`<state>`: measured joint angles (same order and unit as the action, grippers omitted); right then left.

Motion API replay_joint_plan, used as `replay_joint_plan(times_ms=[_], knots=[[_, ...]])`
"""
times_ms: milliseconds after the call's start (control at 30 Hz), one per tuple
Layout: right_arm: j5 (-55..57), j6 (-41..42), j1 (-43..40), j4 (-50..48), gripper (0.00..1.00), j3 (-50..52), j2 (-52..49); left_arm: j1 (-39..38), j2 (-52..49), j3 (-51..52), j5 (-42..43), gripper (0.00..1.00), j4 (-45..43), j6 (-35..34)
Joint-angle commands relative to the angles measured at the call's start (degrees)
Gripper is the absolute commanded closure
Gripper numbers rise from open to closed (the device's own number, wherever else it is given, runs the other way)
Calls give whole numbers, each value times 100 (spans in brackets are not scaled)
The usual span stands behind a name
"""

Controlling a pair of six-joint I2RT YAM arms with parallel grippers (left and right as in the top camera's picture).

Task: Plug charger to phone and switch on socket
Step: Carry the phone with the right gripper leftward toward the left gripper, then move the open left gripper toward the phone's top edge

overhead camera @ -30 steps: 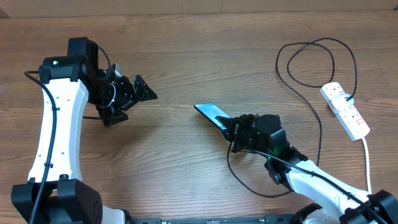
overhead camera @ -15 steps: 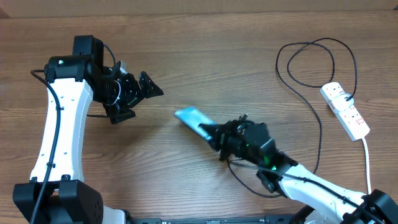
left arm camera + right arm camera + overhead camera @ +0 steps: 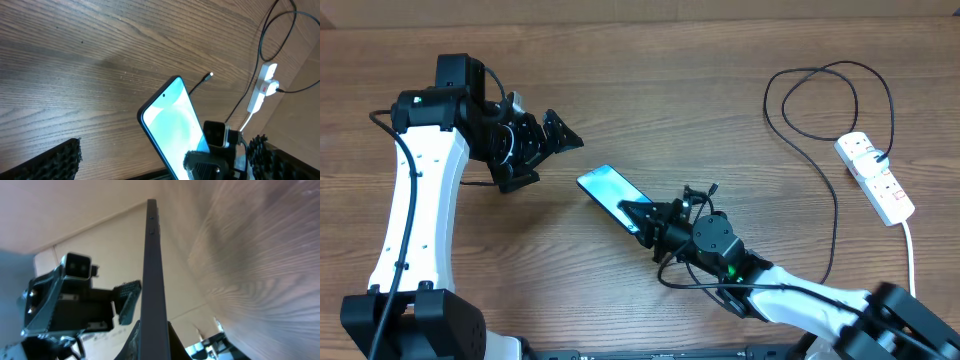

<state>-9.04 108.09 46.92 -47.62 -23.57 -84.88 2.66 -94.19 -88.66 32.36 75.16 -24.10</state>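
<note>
My left pincer (image 3: 552, 160) is wide open and holds nothing. It hangs up and to the left of the phone (image 3: 608, 190), near it but not touching.

The phone is the thing to watch. Its screen glows light blue. Its free end, the one with the tiny camera dot, points toward that open pincer. My right pincer (image 3: 648, 220) is shut tight on the other end of the phone, the lower right end. The phone looks tipped up off the table (image 3: 720, 80), but I can't tell how high.

I think the hole for the plug is at the end I am pinching, so my own fingers are in the way. To do this well, I should pass the phone's free end to my left pincer, or lay the phone down flat. I should only let go when it is safe. I must hold it by the edges and not squeeze the screen.

Just to the right of the phone lies the small plug tip (image 3: 211, 75) of the charger (image 3: 836, 215). Its thin black cable runs far to the right of the phone in big loops.

Far to the right of the phone sits the socket (image 3: 876, 178), with a white plug in it. Neither pincer is near its switches. I should plug in first, slow and straight, and not tug the cable.
</note>
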Motion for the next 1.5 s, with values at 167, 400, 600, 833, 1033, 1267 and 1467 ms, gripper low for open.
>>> replay_joint_plan(times_ms=[167,400,600,833,1033,1267,1467], knots=[[-219,105,26,-1803,96,-87,-1257,4,74,-111,498,0,-24,-81],[-267,208,26,-2391,96,-94,-1532,4,74,-111,514,0,-20,-76],[-306,332,28,-2433,96,-94,-1532,4,74,-111,511,0,-22,-76],[-302,334,28,-2433,96,-94,-1532,-4,74,-111,470,0,-20,-76],[-297,337,28,-2430,96,-94,-1532,-4,74,-111,468,0,-22,-76],[-103,337,28,-2433,96,-94,-1532,-4,74,-111,466,0,-24,-76],[-59,334,28,-2406,96,-94,-1532,-7,74,-111,293,0,-22,-76]])
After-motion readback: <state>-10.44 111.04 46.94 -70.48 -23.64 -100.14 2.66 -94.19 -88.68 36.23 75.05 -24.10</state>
